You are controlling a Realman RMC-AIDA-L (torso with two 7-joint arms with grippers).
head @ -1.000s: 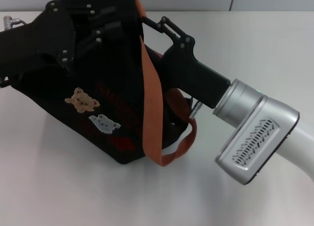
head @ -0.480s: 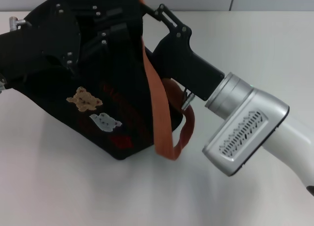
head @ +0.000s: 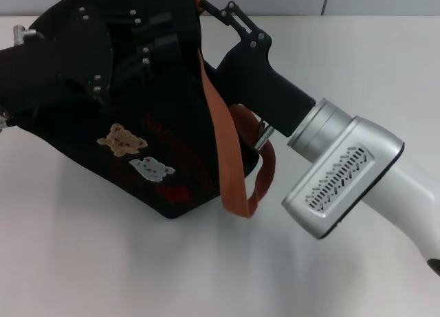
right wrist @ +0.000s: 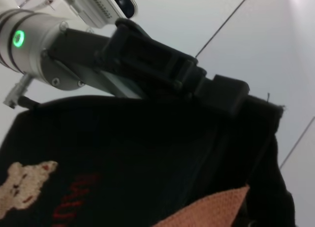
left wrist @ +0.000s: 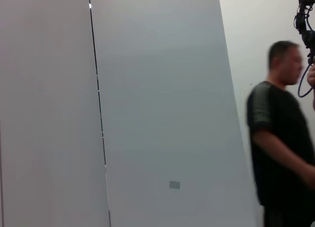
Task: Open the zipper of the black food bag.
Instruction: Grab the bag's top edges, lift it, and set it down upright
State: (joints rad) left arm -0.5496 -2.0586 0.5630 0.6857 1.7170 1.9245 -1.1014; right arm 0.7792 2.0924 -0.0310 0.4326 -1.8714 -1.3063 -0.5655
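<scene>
The black food bag (head: 158, 145) is held tilted above the white table (head: 103, 262), with both grippers pressing against its top edge, the left gripper (head: 103, 49) apparently nearer the hidden zipper, though I cannot tell either gripper's opening.

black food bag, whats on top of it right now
Both grippers sit over the top of the black food bag: the left gripper lies across it, the right gripper reaches in beside an orange strap. They cover the zipper, so it cannot be seen.
</scene>
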